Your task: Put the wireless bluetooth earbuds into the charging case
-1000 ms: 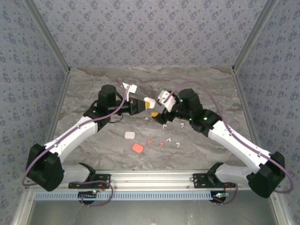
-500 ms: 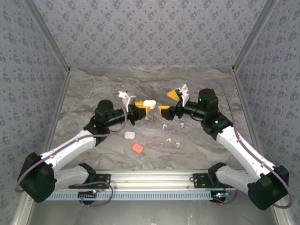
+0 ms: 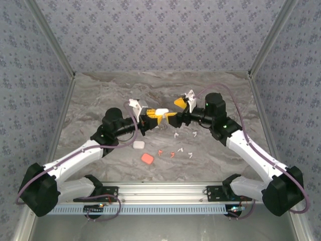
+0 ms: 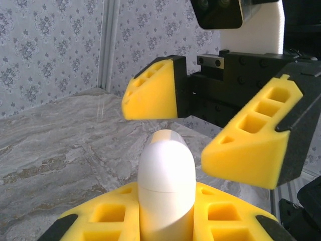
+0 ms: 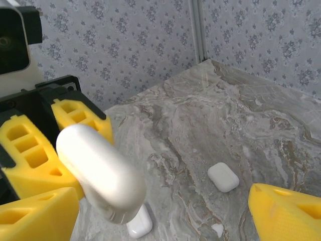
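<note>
Bright, even light throughout, with soft faint shadows; wrist views look slightly soft up close.

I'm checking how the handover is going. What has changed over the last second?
The right fingers, open, backed away to the right, then came back in and now stand either side of the tip of the white case. The left arm's elbow swung nearer the near edge. Unchanged: the left fingers stay shut on that case. The small white case, orange-red case and loose earbuds lie where they were.
</note>
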You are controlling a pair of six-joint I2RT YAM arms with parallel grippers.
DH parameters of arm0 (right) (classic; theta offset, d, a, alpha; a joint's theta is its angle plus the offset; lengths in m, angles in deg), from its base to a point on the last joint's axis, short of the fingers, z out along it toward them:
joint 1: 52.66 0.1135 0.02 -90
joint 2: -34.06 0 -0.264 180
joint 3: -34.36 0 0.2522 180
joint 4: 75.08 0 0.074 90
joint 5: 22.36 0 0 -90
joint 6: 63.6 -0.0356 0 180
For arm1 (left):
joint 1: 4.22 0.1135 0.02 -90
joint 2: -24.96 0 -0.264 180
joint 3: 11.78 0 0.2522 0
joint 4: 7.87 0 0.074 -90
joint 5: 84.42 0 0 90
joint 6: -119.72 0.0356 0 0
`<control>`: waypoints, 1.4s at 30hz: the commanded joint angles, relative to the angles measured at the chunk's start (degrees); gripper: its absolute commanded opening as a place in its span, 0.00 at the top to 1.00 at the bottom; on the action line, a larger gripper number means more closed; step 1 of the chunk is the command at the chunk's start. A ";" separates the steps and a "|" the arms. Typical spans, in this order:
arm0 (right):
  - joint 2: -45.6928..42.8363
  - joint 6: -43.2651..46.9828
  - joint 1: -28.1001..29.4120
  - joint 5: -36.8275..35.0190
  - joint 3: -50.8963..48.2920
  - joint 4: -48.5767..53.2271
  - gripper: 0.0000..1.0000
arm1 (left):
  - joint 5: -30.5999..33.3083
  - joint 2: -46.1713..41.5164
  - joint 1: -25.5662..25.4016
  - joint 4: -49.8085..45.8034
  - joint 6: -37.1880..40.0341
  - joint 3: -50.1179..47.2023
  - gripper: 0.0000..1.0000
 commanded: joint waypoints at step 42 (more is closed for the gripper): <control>14.63 -9.25 -11.65 -5.06 3.69 20.21 0.42 | -1.04 -7.79 -1.15 -0.29 13.67 -3.87 1.00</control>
